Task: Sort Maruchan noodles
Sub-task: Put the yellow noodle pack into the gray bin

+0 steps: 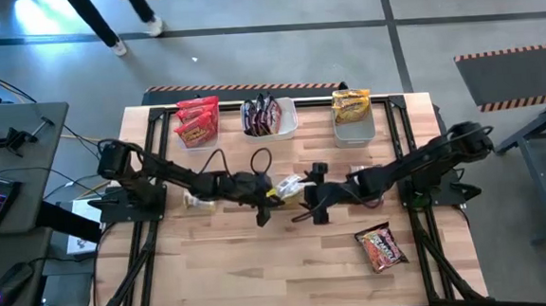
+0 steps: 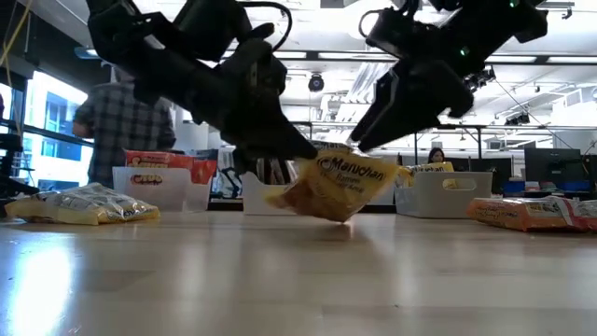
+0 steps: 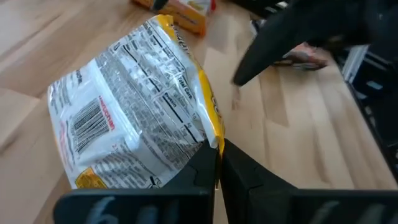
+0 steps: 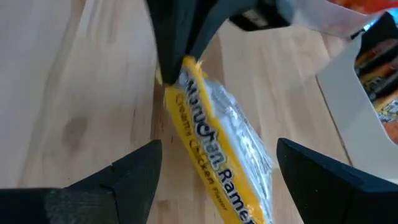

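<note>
So my left gripper (image 3: pixel 217 163) has its fingers pinched on the yellow packet's (image 3: pixel 134 106) edge, right gripper (image 4: pixel 214 171) spread wide around it; I'd close right before releasing left.

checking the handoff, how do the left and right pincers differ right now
The left pincer is shut on the yellow packet's edge, holding it off the table; the right pincer is open, its fingers either side of that packet without gripping. Both meet over the table's middle.
</note>
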### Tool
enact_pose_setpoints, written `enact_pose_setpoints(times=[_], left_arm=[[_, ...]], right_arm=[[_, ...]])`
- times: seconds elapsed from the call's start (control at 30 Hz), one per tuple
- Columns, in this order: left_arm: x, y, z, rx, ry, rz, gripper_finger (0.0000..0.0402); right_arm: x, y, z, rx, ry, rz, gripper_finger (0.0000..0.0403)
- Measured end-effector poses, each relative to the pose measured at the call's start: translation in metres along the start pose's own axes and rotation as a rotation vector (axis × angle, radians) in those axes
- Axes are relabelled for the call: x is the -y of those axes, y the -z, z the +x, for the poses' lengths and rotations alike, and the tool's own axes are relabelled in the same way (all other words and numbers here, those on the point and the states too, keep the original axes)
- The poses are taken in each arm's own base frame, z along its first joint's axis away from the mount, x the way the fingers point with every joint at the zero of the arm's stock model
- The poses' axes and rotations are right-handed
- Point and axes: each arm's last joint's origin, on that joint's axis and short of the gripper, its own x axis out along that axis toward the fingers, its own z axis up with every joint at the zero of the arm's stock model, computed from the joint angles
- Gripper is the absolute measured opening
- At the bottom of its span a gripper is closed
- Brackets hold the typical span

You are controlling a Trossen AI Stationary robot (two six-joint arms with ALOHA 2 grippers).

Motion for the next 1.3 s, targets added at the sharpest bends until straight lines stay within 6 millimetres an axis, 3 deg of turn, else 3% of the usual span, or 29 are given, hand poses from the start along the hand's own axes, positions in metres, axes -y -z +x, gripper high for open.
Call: enact_pose_setpoints(times=[0.27,0.57,0.83,1.0,1.3], left_arm=[[-0.003,-0.006,0.000,0.032,0.023,-0.014,0.0001],[-0.002,-0.006,0.000,0.024,0.061,0.004,0.0000],[-0.006,-0.007,-0.001,0.024,0.064,0.015,0.0000],[-0.009,-0.010,-0.001,0.032,0.077,0.011,0.0000],[-0.012,-0.013,-0.001,0.040,0.081,0.007,0.0005]], right_arm=[[-0.007,0.013,0.027,-0.060,0.022,-0.234,0.0300],[0.008,0.011,0.039,-0.033,0.068,-0.235,0.0300],[0.019,0.011,0.043,-0.001,-0.019,-0.214,0.0295],[0.019,0.009,0.043,0.018,-0.034,-0.219,0.0263],[0.019,0.009,0.043,0.017,-0.034,-0.210,0.0168]])
